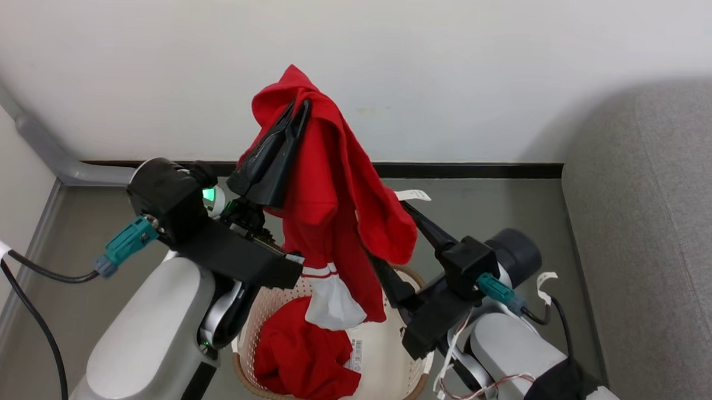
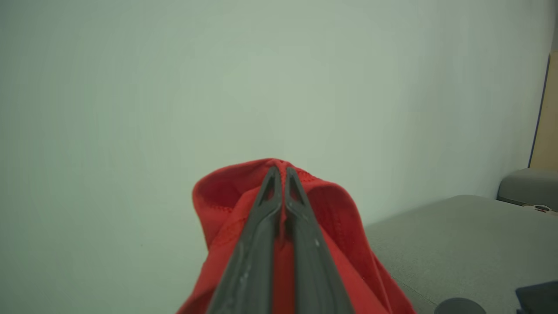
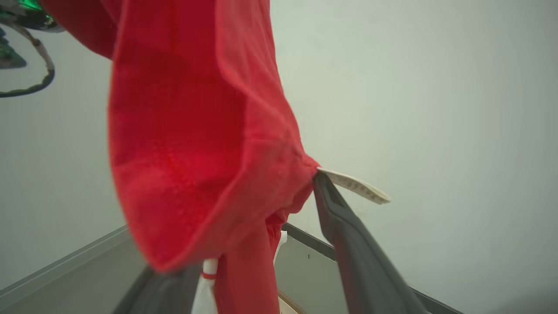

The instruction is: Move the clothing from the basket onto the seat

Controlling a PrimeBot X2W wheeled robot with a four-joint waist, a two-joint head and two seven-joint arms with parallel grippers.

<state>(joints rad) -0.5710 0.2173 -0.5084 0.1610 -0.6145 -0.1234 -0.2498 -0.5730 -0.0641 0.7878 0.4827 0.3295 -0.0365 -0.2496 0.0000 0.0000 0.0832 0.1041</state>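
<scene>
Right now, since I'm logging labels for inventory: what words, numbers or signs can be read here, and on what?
No text here can be read.
Barcode sticker on the inner wall of the cream-white perforated plastic basket: too small to read.
White fabric tag on the raised bright-red fabric garment: print too blurred to read.

One red garment (image 1: 327,181) aloft, second garment (image 1: 300,352) in basket (image 1: 386,355)
The lifted one hangs draped above the cream perforated, brown-rimmed basket, its white striped-trim panel dangling; the second lies crumpled inside. The grey seat (image 1: 657,234) stands to the right.
</scene>
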